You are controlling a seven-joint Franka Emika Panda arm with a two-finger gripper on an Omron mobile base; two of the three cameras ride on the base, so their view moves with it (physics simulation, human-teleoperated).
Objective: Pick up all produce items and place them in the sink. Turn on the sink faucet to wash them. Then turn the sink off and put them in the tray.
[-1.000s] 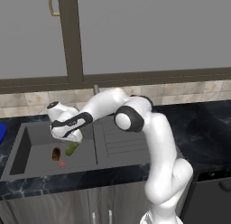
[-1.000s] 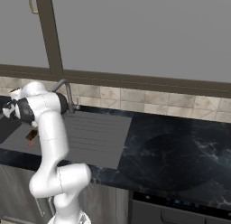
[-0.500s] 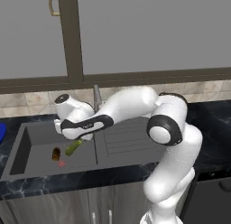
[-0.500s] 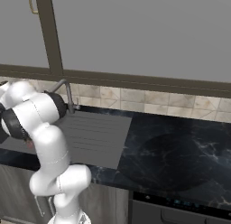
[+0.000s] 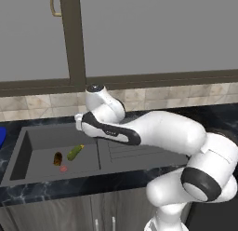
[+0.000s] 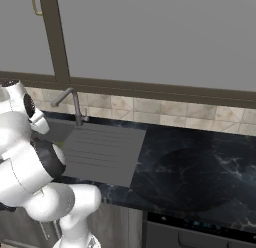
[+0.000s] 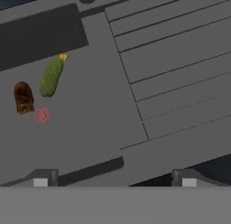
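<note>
Green cucumber (image 7: 51, 77) lies in sink (image 7: 90, 133), apart from open claw (image 7: 114, 175).

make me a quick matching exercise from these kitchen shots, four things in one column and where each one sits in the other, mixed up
Things:
1. green vegetable
2. brown-orange oblong
3. faucet
4. end effector

Places or states:
A. upright at the back edge of the sink, by the tiled wall
B. lying on the basin floor, yellowish tip pointing toward the drainboard
C. open, holding nothing, above the rim between basin and drainboard
D. on the basin floor, next to a small flat red spot

Pairs: 1-B, 2-D, 3-A, 4-C
</note>
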